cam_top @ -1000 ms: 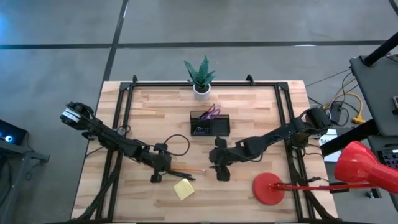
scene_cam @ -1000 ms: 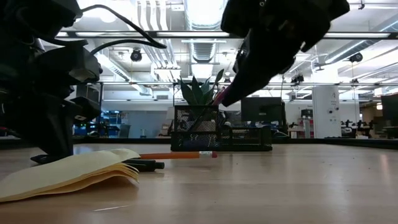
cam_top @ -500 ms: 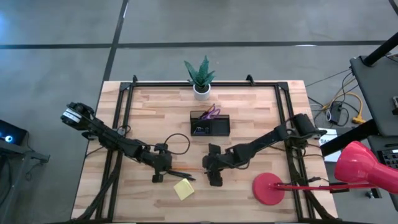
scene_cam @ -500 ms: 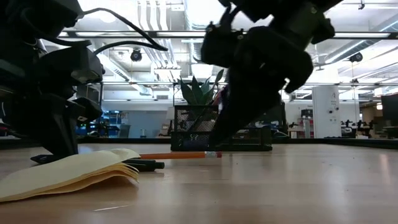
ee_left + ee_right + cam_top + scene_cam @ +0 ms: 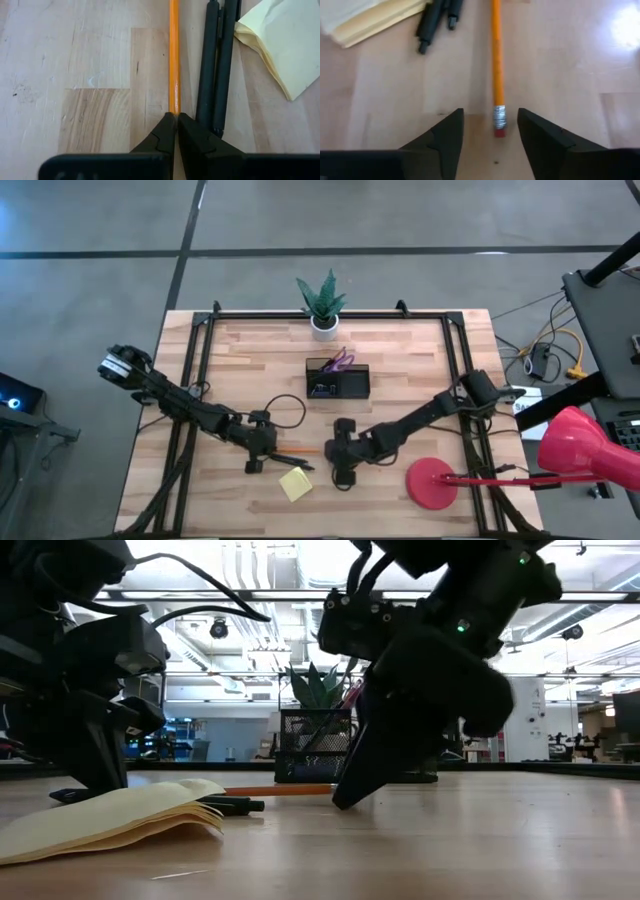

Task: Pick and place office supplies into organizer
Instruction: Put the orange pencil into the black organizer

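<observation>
Right pincer [image 5: 489, 142], low over the tabletop [image 5: 420, 360] near its front centre: I see its 2 fingers [image 5: 442, 142] parted, with the eraser end of the orange pencil [image 5: 496, 60] lying in the gap between the tips, touching neither and not yet gripped. The pencil's long axis runs straight away from this pincer, along its line of approach, toward the left pincer [image 5: 174, 132] at the far end. I judge that a grasp across the shaft would need the fingers only to close, since they already straddle it at the eraser end.

Left pincer: fingers fully closed, tips meeting on or just over the other end of the same pencil; I cannot tell whether it pinches the shaft or merely rests there. 2 dark pens [image 5: 215, 65] lie just beside the pencil, parallel to it, and the yellow sticky-note pad [image 5: 295, 483] sits beyond them.

The black mesh organizer [image 5: 338, 380] stands well apart toward the back, purple-handled scissors [image 5: 342, 360] already upright in it.
</observation>
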You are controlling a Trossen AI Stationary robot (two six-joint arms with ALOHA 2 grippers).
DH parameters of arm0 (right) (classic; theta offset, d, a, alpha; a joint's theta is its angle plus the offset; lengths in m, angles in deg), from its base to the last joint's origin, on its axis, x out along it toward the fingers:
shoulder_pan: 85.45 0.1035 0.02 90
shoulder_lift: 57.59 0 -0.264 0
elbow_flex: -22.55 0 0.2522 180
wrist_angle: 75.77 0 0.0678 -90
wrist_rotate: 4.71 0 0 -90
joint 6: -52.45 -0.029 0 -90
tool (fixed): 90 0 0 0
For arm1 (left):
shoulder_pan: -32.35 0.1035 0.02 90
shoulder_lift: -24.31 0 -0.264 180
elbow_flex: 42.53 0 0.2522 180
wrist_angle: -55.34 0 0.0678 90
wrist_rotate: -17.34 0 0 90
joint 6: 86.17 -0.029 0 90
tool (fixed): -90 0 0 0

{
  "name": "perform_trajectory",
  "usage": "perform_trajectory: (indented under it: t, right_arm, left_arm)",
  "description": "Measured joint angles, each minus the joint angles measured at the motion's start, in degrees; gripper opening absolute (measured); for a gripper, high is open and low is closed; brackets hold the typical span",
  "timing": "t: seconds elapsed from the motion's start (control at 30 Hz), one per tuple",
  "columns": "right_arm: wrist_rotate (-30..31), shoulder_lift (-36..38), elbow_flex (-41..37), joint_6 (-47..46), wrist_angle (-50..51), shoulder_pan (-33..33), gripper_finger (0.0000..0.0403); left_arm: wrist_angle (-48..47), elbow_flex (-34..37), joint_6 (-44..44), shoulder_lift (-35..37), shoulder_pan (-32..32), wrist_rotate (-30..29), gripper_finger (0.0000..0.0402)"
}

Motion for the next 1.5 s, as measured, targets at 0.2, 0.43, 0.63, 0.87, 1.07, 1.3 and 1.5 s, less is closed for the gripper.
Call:
perform_trajectory:
  t: [0.2, 0.43, 0.63, 0.87, 1.07, 1.3, 1.5]
  right_arm:
    - [1.99, 0.04, -1.64, 0.45, -1.22, -0.05, 0.0107]
    - [1.56, -0.45, -3.19, 3.66, -3.70, -0.07, 0.0051]
    - [-2.14, -2.08, -1.87, 6.58, -2.14, -0.27, 0.0017]
    - [1.54, 1.91, -1.05, 7.92, 4.00, -1.37, 0.0012]
    - [14.37, 9.23, 0.91, 10.94, 15.51, -1.89, 0.0011]
    - [39.59, 19.87, 9.39, 31.33, 31.30, -1.20, 0.0012]
    - [45.49, 21.41, 16.83, 50.14, 48.63, -3.10, 0.0013]
  left_arm:
    - [-0.04, -0.27, -0.15, 0.02, 0.00, -0.06, 0.0000]
    - [-0.15, -1.04, -0.15, 0.02, 0.00, -0.33, 0.0000]
    - [-0.86, -2.07, -0.20, 1.22, 0.00, -0.65, 0.0001]
    - [-6.21, -5.00, -0.12, 9.55, 0.04, -2.37, 0.0037]
    - [-12.66, -9.78, 0.01, 20.89, 0.04, -2.60, 0.0078]
    - [-14.01, -13.12, 7.02, 33.91, 0.04, -6.73, 0.0093]
    - [-12.96, -13.00, 7.94, 41.84, 0.04, -12.51, 0.0094]
